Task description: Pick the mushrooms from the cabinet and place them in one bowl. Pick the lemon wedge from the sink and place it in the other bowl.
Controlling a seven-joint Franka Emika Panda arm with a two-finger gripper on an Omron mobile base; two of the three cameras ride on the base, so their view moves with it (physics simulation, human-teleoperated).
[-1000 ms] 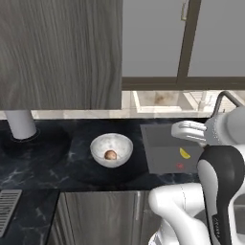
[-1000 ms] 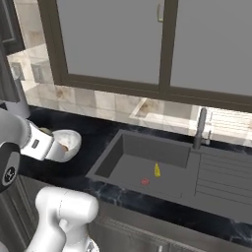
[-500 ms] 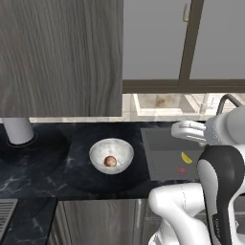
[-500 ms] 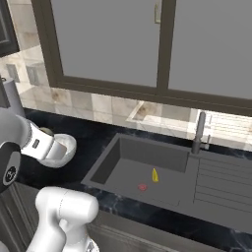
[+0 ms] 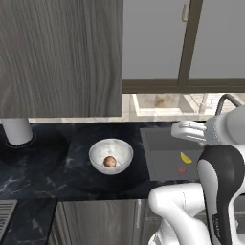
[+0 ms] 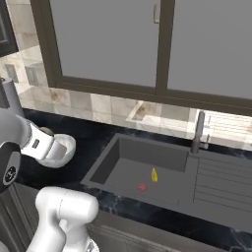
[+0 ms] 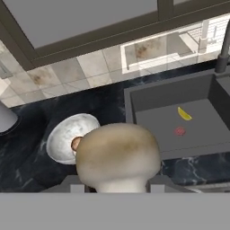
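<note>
Gripper (image 7: 117, 186) – clamped on mushroom (image 7: 117, 155) at its stem, above counter near bowl (image 5: 111, 156) | handling – likely light, soft, bruisable; grip gently | lemon wedge (image 5: 186, 157) in sink (image 6: 123, 160)

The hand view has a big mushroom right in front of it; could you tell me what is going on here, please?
The gripper holds a mushroom above the counter, near the marbled white bowl, which already contains another mushroom. The lemon wedge lies in the sink, not yet picked up.
</note>
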